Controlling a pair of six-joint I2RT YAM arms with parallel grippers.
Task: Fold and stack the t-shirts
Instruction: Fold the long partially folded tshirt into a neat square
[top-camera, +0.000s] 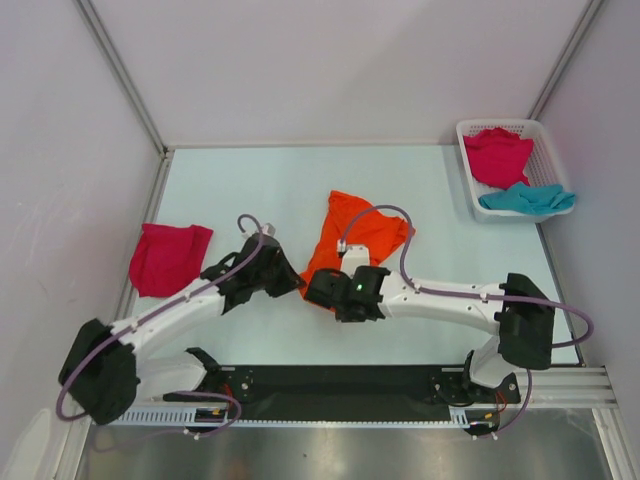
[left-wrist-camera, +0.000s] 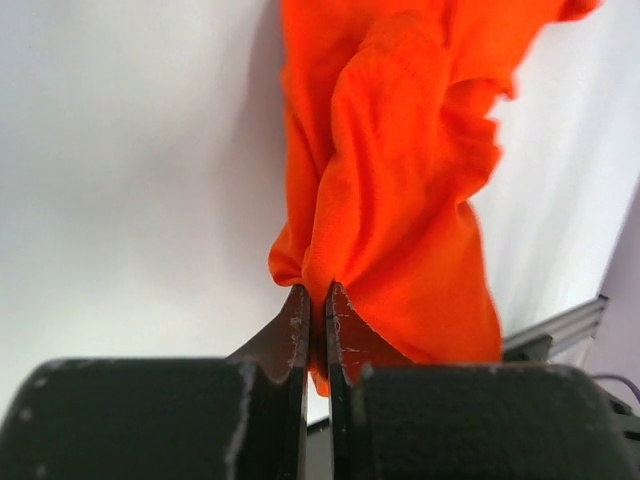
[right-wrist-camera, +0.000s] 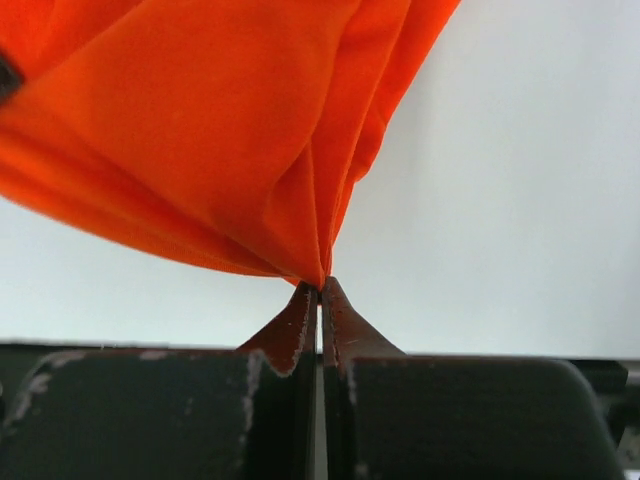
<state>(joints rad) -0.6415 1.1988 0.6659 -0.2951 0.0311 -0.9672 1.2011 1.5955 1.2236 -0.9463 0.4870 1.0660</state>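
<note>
Working the orange t-shirt (top-camera: 352, 232), mid tabletop (top-camera: 250, 190), bunched into a long crumpled strip, not flat. Pinched at its near-left end by left fingers (left-wrist-camera: 298, 312) and right fingers (right-wrist-camera: 300, 308), both pairs pressed nearly together w/ only cloth between. Grip pts v. close to each other in top cam.

Step, as judged: grabbing + straightening orange, no real fold made yet. Off to left on tabletop: magenta t-shirt (top-camera: 168, 258), prob. already folded, though hard to confirm at that size. Waiting in white basket (top-camera: 548, 138), far right corner: second magenta t-shirt (top-camera: 497, 155) + teal t-shirt (top-camera: 527, 200), both crumpled. Roughly a quarter done, at a guess.

Needed next: pulling the two grips apart sideways to stretch the edge taut, then laying cloth flat on tabletop w/o letting go. Risks: thin pinch slipping, sleeves ending up tucked under.

View diffs:
- **Top cam only:** layout, other shirts, basket. No fingertip detail there, too small + partly covered.
- **L wrist cam only:** thick gathered fold clamped, cloth running off in ridges past the tips.
- **R wrist cam only:** just a thin edge or corner caught right at the tips, cloth fanning out from that pt.
- **Neither wrist cam:** basket or magenta shirts.
</note>
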